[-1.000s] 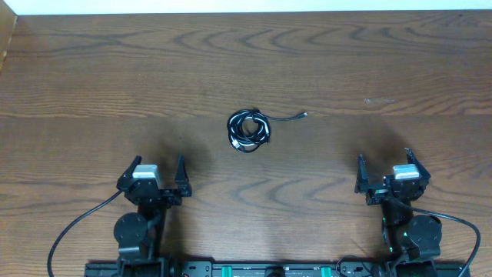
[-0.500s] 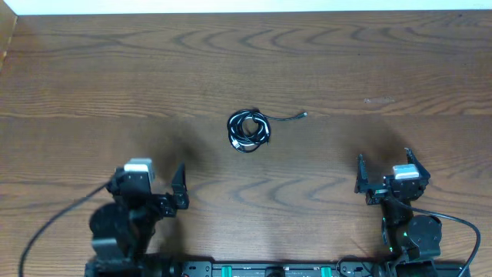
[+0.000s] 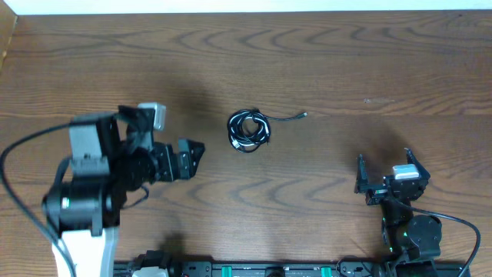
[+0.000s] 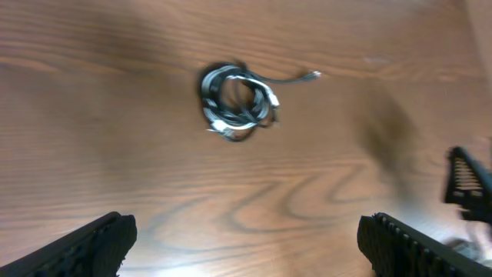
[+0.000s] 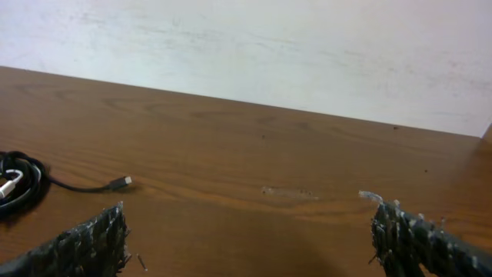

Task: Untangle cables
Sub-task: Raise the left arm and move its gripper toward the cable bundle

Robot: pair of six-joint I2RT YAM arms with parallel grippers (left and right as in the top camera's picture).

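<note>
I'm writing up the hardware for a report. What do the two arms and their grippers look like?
The left arm and right arm are mostly black; the left has a white link. The left gripper and right gripper have pale grey housings and black, rough-textured fingers. Black wires trail from both.

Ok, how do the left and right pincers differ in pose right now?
The left pincer is out over the table, close to the cables and looking down on them; the right pincer sits back by its base, farther off, looking level across the table. Both are open and empty.
</note>
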